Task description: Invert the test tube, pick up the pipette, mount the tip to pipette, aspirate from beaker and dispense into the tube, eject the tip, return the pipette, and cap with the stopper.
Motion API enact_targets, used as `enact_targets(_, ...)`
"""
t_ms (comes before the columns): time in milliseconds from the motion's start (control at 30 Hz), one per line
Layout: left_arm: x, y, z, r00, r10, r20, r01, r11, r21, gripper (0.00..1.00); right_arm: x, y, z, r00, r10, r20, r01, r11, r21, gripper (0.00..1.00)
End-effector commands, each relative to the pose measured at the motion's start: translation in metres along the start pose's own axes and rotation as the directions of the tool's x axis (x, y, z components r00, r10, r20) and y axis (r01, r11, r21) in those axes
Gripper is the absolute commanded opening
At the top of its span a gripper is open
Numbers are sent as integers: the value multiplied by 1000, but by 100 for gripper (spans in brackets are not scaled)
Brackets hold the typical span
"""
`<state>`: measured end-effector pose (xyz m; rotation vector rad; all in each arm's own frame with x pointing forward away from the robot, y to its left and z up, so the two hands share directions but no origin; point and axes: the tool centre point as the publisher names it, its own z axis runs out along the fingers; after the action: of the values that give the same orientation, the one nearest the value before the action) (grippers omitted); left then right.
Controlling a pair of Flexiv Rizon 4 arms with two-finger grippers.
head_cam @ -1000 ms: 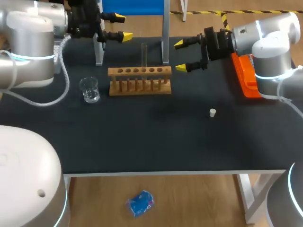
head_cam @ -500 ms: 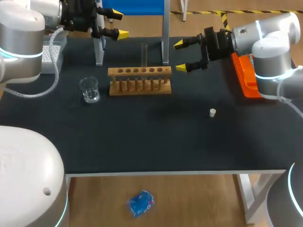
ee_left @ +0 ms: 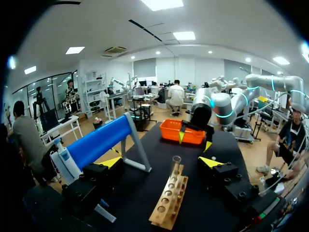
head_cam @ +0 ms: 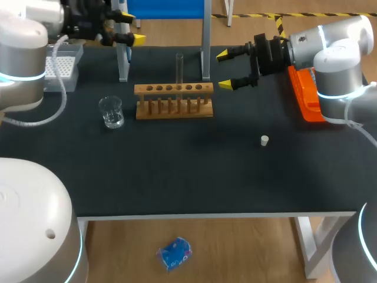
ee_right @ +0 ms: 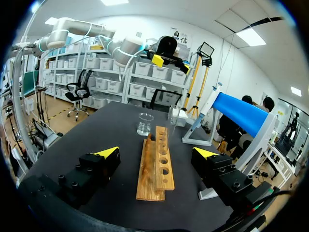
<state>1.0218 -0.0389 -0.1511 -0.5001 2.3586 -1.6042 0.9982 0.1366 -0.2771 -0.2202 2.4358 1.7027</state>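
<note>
Head view showed a slim, clear glass test tube [head_cam: 179, 66] standing upright in a pale wooden rack [head_cam: 174, 101] with a row of round holes, on the matte black table [head_cam: 188, 171]. A small clear glass beaker [head_cam: 111, 112] stood just beside the rack's left end, and a stubby white stopper [head_cam: 264, 140] lay well apart on the right. The left gripper [head_cam: 129, 26] and the right gripper [head_cam: 224, 71] both hung above the table, yellow-tipped fingers spread and grasping nothing.
</note>
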Motion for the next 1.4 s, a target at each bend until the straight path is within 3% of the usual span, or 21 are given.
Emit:
enact_targets(33,-1,15,-36,995,-35,98,33,999,17,100,0,0,0,1000,-1,-1,1,1000,1,100)
enact_targets(333,-21,48,-90,957,-123,264,130,991,-10,100,0,0,0,1000,-1,-1,1,1000,1,100)
enact_targets(600,-17,76,-131,871,-182,457,229,972,-49,100,0,0,0,1000,-1,-1,1,1000,1,100)
enact_targets(1233,-12,76,-133,862,-183,474,234,971,-51,100,0,0,0,1000,-1,-1,1,1000,1,100)
enact_targets(1400,-26,96,-149,800,-220,559,289,957,-36,100,0,0,0,1000,-1,-1,1,1000,1,100)
